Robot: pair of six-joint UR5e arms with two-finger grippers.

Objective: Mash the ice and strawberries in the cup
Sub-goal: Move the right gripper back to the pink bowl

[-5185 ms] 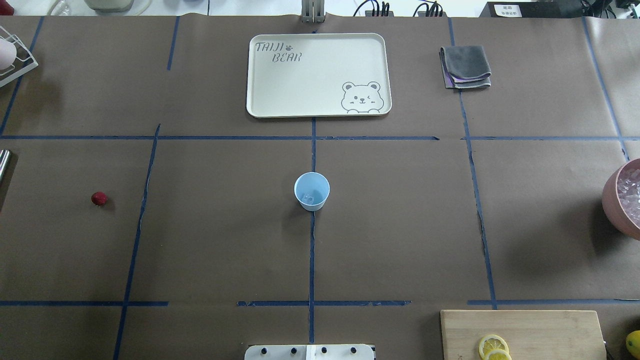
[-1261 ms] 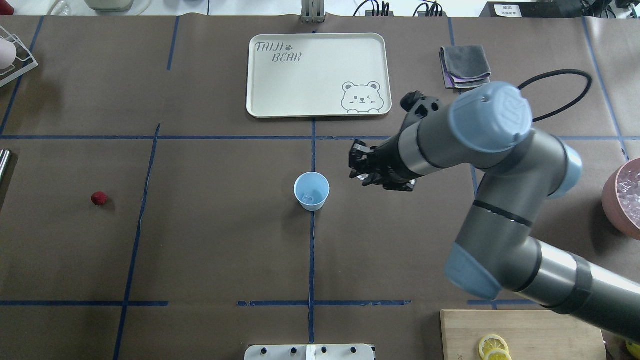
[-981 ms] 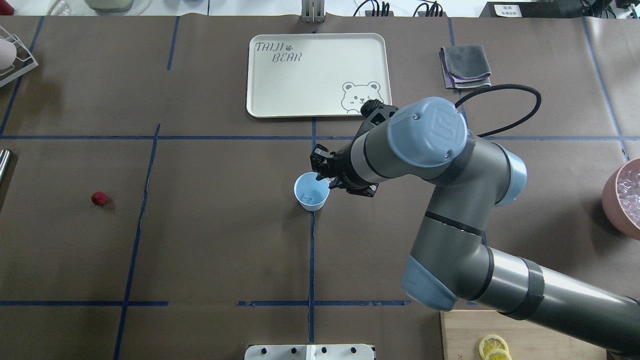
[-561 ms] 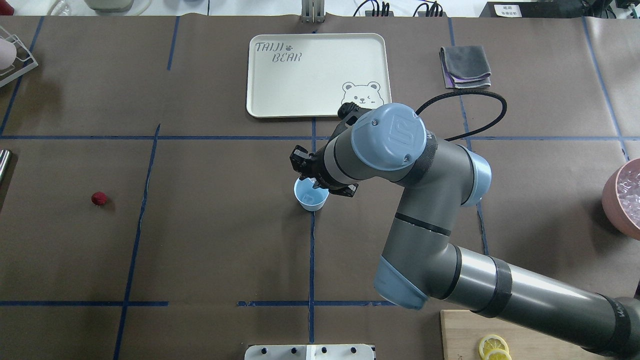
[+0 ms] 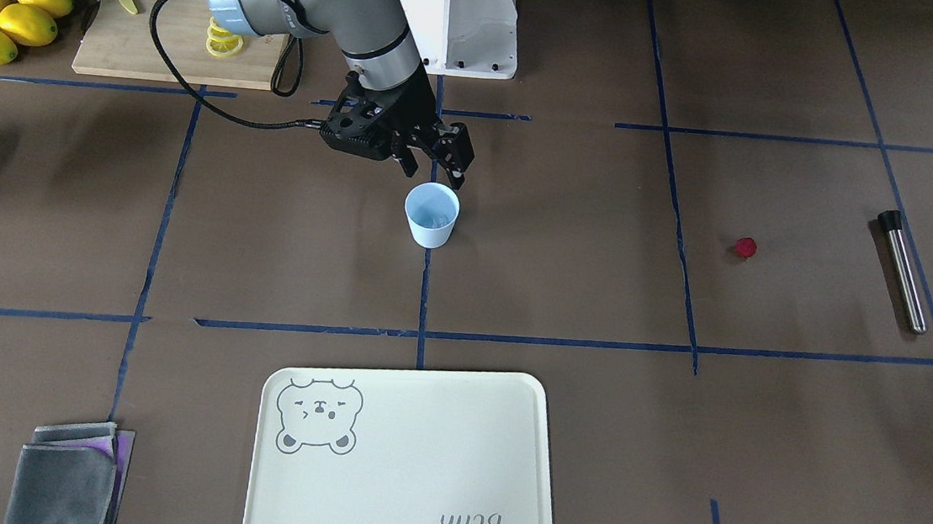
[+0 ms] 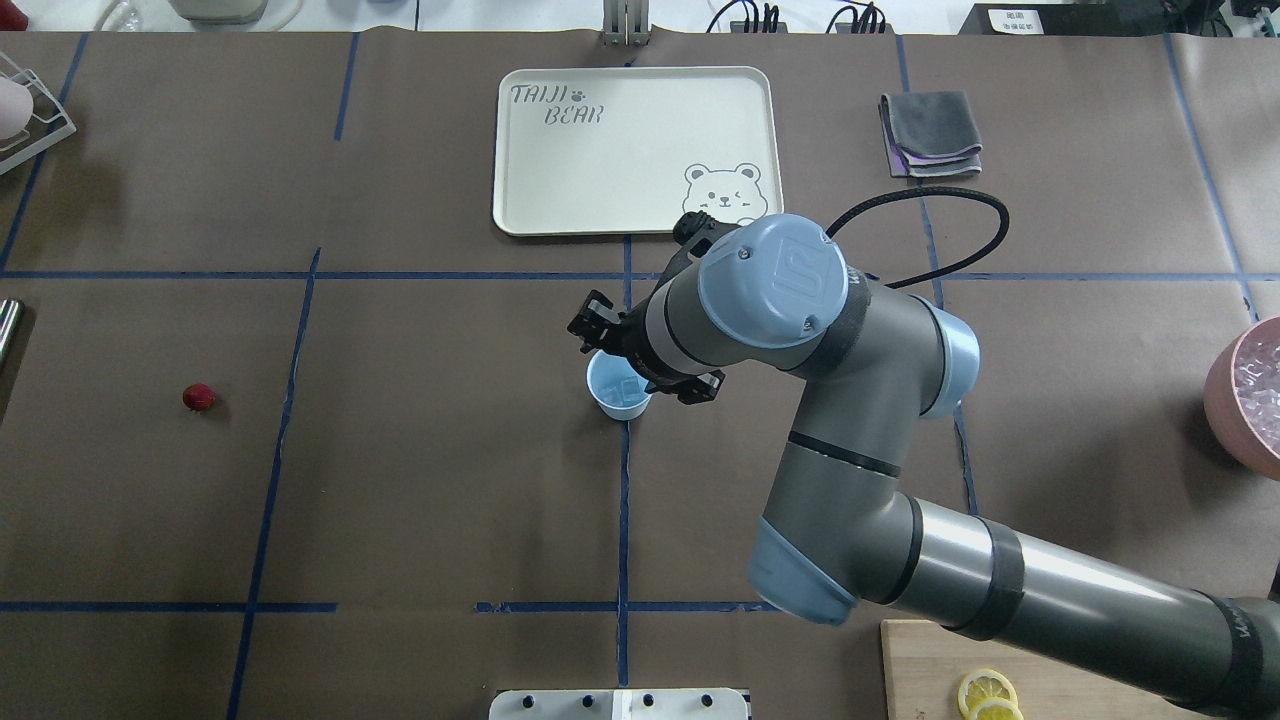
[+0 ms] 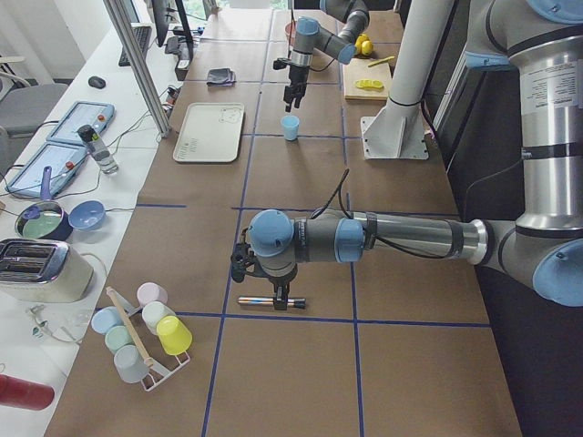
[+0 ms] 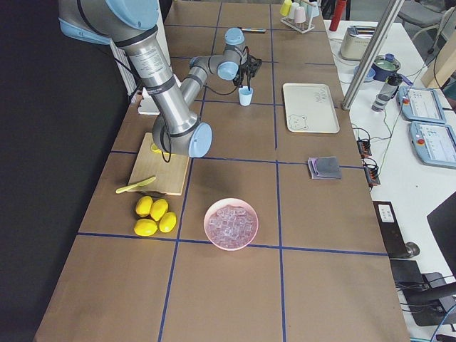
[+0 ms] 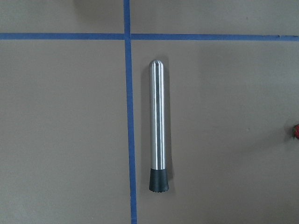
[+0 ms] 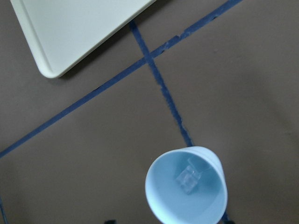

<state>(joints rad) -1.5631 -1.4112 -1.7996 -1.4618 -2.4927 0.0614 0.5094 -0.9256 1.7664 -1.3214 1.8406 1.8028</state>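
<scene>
Cup point(image 6: 612, 397) upright, mouth up, ice point(image 10: 188, 178) inside; right hand point(image 5: 434, 173) above rim.

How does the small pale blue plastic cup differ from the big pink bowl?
The pale blue plastic cup is small and tapered; the pink bowl is wide and far larger. The cup holds little ice; the bowl is full of it. Both stand upright and open-topped.
</scene>
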